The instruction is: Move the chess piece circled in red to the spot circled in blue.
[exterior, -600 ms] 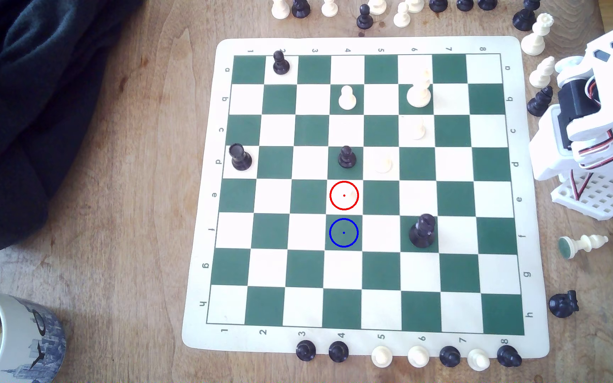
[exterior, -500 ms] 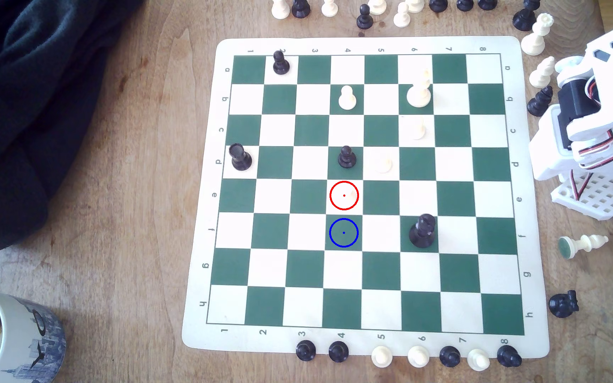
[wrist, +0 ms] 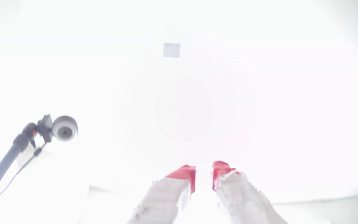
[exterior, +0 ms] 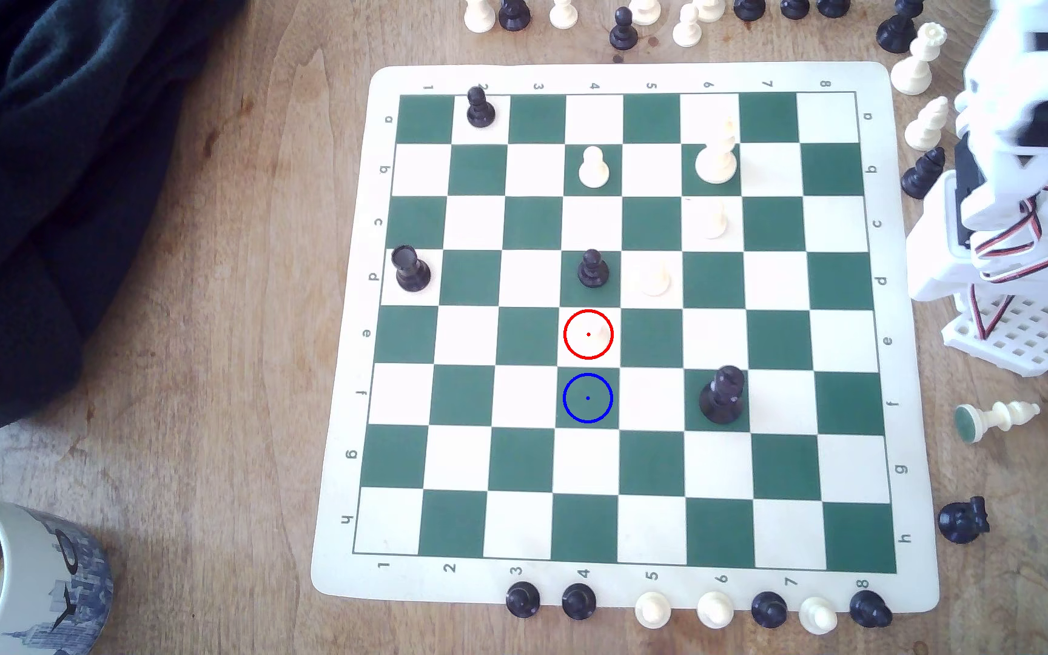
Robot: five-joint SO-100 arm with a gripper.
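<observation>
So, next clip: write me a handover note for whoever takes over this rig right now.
Gripper: red-tipped fingers slightly apart, nothing between them, pointing up toward a bright ceiling.
Arm: off the board, at the exterior view's right edge.
White pawn: on its red-ringed white square, untouched.
Blue-ringed green square: bare, directly below the pawn's square in the exterior view.
Done: nothing.
Left: reach in, grasp the pawn, set it in the blue ring.
</observation>
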